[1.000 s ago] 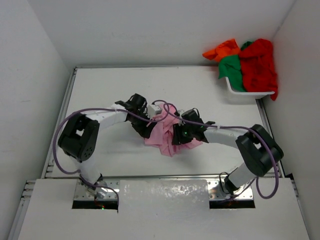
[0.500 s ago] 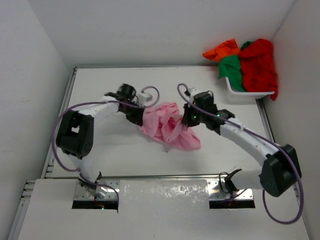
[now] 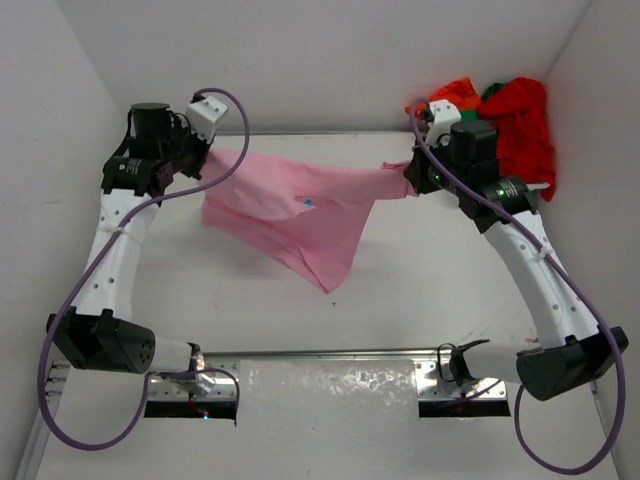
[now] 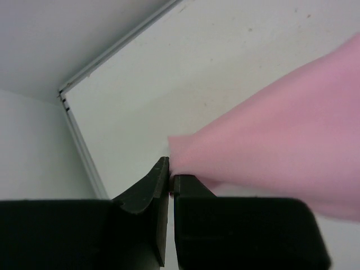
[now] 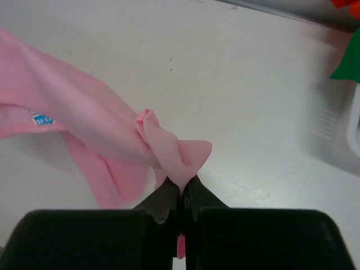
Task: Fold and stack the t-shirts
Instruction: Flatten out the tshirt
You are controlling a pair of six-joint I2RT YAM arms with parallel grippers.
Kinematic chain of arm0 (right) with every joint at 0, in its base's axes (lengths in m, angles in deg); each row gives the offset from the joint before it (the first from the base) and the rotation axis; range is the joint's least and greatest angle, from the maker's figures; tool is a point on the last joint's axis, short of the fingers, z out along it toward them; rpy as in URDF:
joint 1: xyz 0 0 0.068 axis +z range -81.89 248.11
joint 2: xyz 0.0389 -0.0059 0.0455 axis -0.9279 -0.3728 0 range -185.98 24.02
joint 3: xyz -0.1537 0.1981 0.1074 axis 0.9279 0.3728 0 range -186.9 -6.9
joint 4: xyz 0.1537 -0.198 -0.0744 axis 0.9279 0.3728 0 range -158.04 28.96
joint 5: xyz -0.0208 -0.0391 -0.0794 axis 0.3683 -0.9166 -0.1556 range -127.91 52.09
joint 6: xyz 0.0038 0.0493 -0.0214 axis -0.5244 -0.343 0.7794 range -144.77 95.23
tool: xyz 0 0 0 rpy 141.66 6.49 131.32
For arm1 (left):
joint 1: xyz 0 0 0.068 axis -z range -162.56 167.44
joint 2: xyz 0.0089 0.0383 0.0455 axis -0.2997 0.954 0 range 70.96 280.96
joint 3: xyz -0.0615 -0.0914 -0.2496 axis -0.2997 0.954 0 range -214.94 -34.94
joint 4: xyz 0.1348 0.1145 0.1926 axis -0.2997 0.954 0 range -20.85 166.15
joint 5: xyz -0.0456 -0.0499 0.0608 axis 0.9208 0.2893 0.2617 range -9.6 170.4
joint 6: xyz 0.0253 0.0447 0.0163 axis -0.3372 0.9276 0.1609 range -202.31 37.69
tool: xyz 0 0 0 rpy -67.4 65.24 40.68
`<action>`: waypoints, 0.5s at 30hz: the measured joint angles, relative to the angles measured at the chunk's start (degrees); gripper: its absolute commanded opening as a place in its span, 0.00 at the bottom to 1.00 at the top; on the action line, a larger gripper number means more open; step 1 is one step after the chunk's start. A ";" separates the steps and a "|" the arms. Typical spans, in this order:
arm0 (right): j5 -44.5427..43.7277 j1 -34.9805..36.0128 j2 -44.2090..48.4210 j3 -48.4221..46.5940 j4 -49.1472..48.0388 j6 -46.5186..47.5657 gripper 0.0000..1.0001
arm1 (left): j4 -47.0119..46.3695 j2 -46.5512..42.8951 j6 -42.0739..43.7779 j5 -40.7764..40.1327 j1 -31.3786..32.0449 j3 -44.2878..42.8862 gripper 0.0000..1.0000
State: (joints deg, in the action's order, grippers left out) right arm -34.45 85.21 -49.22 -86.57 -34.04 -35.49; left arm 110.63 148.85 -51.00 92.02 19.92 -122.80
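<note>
The light pink t-shirt (image 3: 300,210) hangs stretched in the air between both arms, its lower part drooping to a point over the table. My left gripper (image 3: 207,157) is shut on its left corner; the left wrist view shows pink cloth (image 4: 281,140) pinched at the fingertips (image 4: 170,179). My right gripper (image 3: 408,180) is shut on the right corner, and the right wrist view shows bunched pink cloth (image 5: 169,149) rising from the closed jaws (image 5: 183,183). The red t-shirt (image 3: 520,125), the green one (image 3: 462,135) and the orange one (image 3: 450,97) lie heaped in the basket.
The white mesh basket (image 3: 500,187) stands at the back right corner of the white table (image 3: 250,300), close to the right gripper. White walls enclose the table at the left, back and right. Purple cables loop off both arms.
Both grippers closed on the crumpled pink t-shirt at the table's middle, then rose and swung apart toward the back corners, pulling the shirt out flat between them.
</note>
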 measured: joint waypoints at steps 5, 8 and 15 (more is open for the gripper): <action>1.99 0.00 -0.26 -1.92 0.63 1.05 0.00 | 5.14 0.02 1.46 -3.74 -0.22 -3.04 0.00; 4.00 0.02 -2.82 -3.76 1.88 1.07 0.00 | 8.04 0.02 2.51 -3.85 -0.22 -4.79 0.00; 7.45 0.02 -5.81 -7.89 3.63 1.33 0.00 | 13.88 0.00 6.56 -8.46 -0.39 -7.82 0.00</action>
State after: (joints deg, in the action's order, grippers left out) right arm -26.99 85.24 -55.03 -94.47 -30.41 -34.16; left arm 124.50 148.85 -44.45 83.56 19.53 -130.62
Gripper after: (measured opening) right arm 0.002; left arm 0.028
